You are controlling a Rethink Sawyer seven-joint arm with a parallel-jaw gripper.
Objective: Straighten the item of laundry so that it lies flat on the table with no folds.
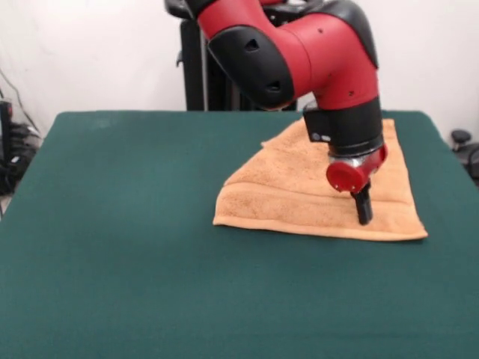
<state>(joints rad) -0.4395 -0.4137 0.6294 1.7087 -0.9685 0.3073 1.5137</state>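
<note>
- The towel (299,194) is lying on the surface (120,247), toward three o'clock from the surface's middle as the front camera sees it.
- The arm (299,52) is coming down from twelve o'clock, over the towel's far part.
- The hand (363,209) is standing over the towel's near portion, toward its four o'clock corner, with its tip at or just above the cloth.
- The pedestal (198,67) is standing behind the surface's far edge, at twelve o'clock.
- The surface's nine o'clock half is lying well apart from the towel.

table (120,247) open, arm (299,52) above towel (299,198)
</note>
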